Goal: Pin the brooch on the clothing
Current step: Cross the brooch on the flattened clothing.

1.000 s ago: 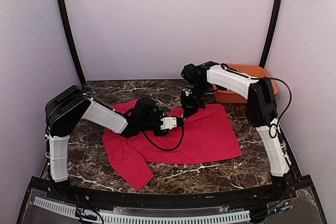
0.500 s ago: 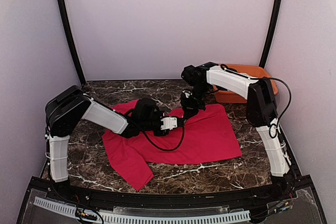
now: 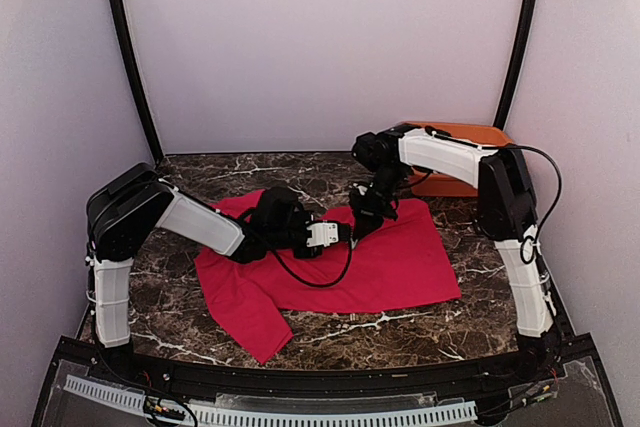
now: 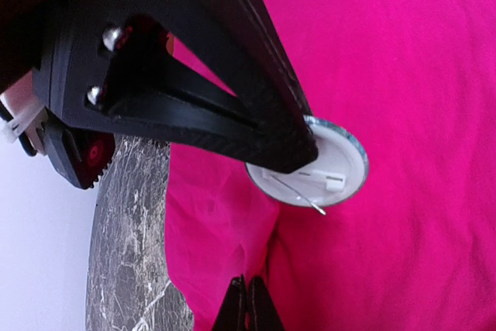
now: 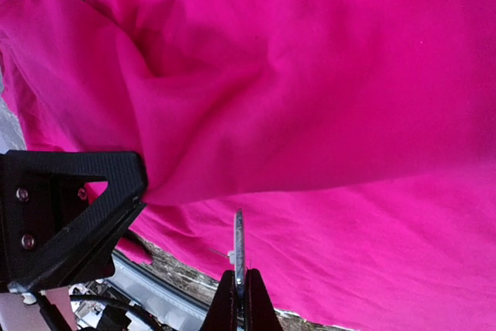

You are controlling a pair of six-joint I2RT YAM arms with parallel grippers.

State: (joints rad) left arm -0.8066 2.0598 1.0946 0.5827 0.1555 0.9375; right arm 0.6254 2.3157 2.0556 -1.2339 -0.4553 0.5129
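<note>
The clothing, a bright red T-shirt, lies spread on the marble table. My left gripper is shut on a raised fold of it near the collar edge. My right gripper is shut on the brooch, a thin round disc seen edge-on there. In the left wrist view the brooch shows its white back just above the cloth, with its pin swung open. Seen from the top, the left gripper and the right gripper sit almost tip to tip over the shirt's upper middle.
An orange bin stands at the back right, behind the right arm. Dark marble table shows all round the shirt. A black frame rail runs along the near edge.
The right arm's wrist and forearm have shifted slightly to the right, and its gripper with the brooch has moved a little toward the near edge. The left arm holds still on the fold.
</note>
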